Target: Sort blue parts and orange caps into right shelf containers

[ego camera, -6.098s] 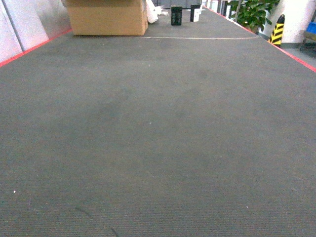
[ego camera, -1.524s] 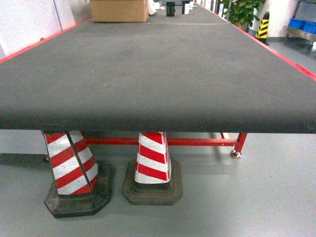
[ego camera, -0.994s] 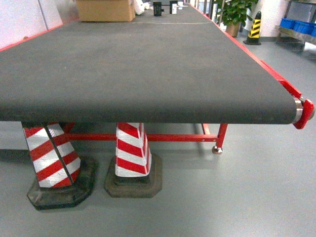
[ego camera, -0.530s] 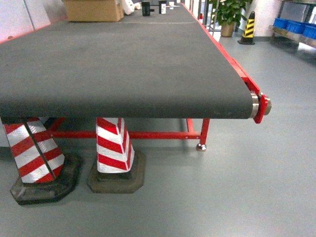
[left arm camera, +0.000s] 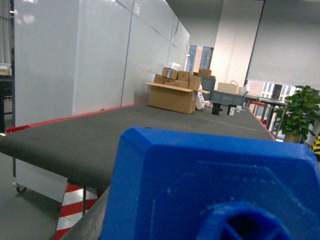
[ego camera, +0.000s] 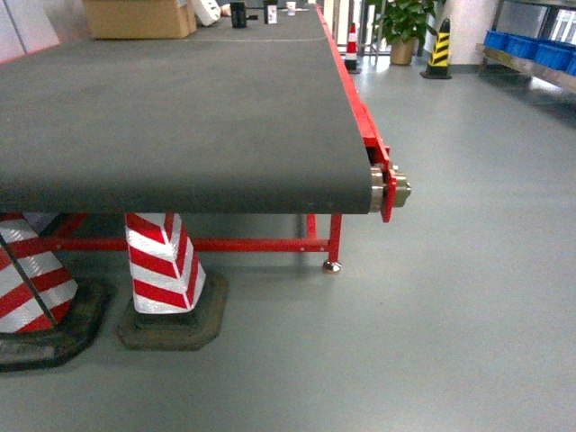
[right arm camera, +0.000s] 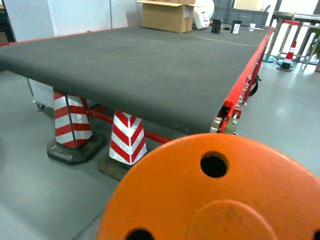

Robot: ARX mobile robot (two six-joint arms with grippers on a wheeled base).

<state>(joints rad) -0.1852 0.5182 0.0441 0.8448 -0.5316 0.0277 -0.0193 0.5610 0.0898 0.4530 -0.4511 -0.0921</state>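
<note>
Orange cap [right arm camera: 220, 195], flat holed face toward camera (axis unclear)

a long table [ego camera: 180, 108] with a dark grey top and red frame runs away across a smooth grey floor [ego camera: 468, 270]. two red-and-white striped cones [ego camera: 162, 270] stand under its near end. a cardboard box [ego camera: 139, 18] sits at the far end. a potted plant [ego camera: 402, 22] and a yellow-black cone [ego camera: 440, 49] stand beyond. white panel walls [left arm camera: 75, 55] line the left side.
</note>
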